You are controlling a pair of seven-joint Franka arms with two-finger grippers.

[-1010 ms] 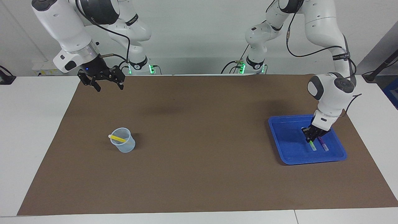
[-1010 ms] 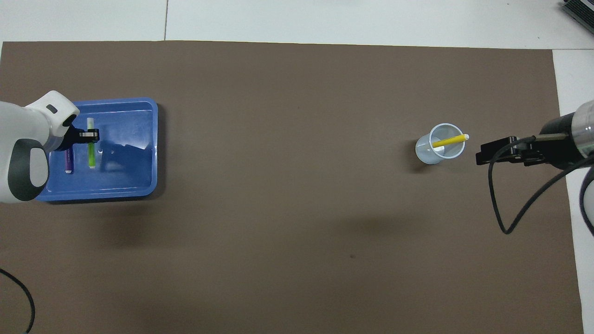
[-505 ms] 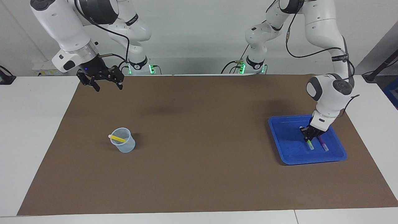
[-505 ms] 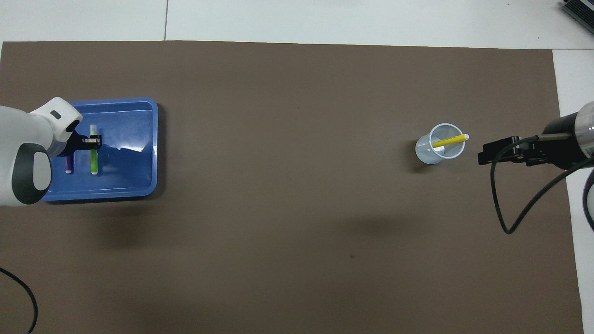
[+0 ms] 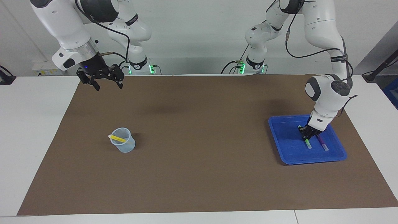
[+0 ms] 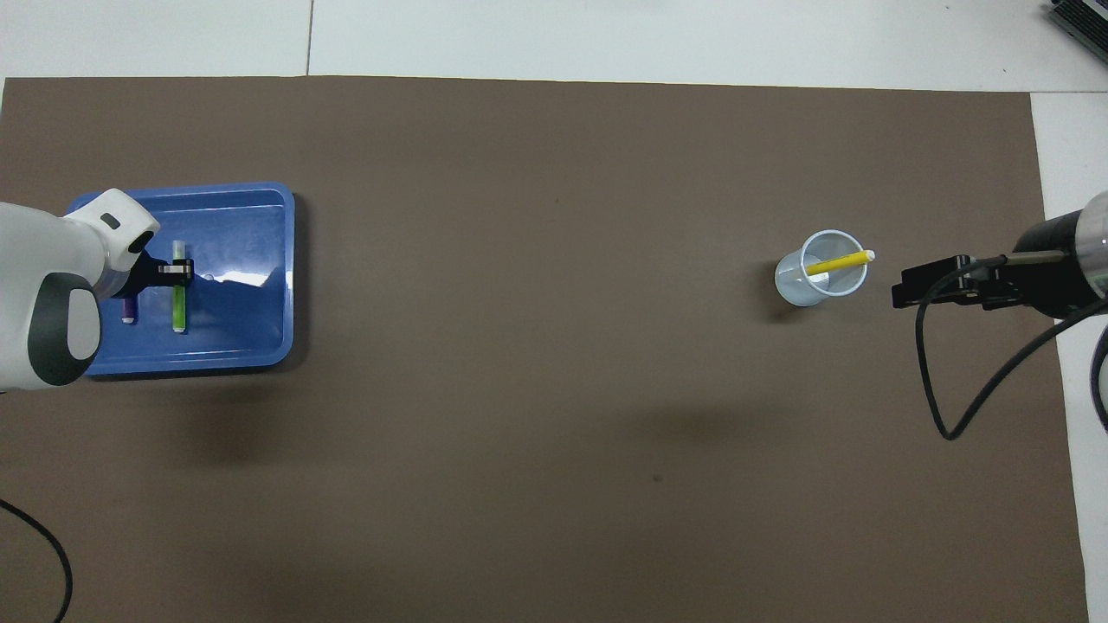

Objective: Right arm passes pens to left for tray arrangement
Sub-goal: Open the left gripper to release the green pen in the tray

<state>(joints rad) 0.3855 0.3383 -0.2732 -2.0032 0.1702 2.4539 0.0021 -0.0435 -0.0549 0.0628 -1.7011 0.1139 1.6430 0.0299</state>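
I see the right tool point(image 5: 105, 83) fully open, holding nothing, raised over the desk point(image 5: 199, 155) edge. The yellow pen point(image 5: 118, 138) leans in the cup point(image 5: 123, 145). The left tool point(image 5: 306, 134), closed on the green pen point(image 5: 307, 143), is in the tray point(image 5: 289, 155), beside the purple pen point(image 5: 322, 144).

A large brown mat point(image 5: 199, 146) covers most of a white table point(image 5: 31, 130), leaving white margins bare at both ends and along the edge farthest from the robots. A small translucent bluish cup point(image 5: 123, 144) stands upright on the mat, toward the right arm's end of the table. A black cable point(image 6: 35, 554) curls in the air above the mat's corner at the left arm's end, near the robots
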